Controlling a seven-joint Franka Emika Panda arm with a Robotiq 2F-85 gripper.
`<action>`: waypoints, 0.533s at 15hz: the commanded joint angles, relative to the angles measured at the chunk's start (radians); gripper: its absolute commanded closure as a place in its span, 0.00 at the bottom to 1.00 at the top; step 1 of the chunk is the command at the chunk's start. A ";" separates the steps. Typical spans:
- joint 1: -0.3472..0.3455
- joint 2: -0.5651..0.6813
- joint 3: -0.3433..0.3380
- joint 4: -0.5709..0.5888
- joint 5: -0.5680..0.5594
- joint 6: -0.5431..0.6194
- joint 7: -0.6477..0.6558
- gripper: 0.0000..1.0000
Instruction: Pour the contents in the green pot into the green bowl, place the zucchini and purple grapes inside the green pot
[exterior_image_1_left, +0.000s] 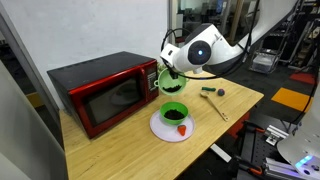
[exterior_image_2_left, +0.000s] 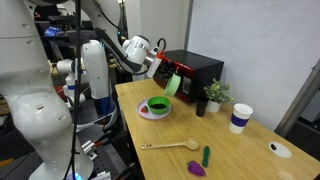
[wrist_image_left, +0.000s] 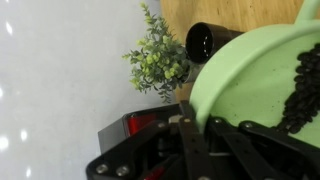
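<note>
Tilting steeply above the green bowl (exterior_image_1_left: 175, 112), the green pot (exterior_image_1_left: 166, 80) hung clamped by its rim in the gripper (exterior_image_1_left: 176, 66), jaws closed. Risk: dark contents (wrist_image_left: 300, 90) might overshoot the narrow bowl onto the white plate (exterior_image_1_left: 158, 128); rim grip might slip.

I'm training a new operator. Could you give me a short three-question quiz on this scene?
1. True or false: the gripper is shut on the wide light-green plastic pot, tilted above the small bright-green bowl.
2. The bowl stands on: A) a blue tray, B) a white round plate, C) a grey cloth.
3. Where do the slim dark-green toy zucchini and the purple grapes lie?
Key: 1 true; 2 B; 3 on the wooden table, outside the pot.
</note>
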 joint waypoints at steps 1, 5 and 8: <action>0.009 -0.039 0.018 -0.045 -0.088 -0.061 0.031 0.98; 0.020 -0.045 0.037 -0.070 -0.130 -0.128 0.012 0.98; 0.033 -0.048 0.052 -0.087 -0.124 -0.200 -0.005 0.98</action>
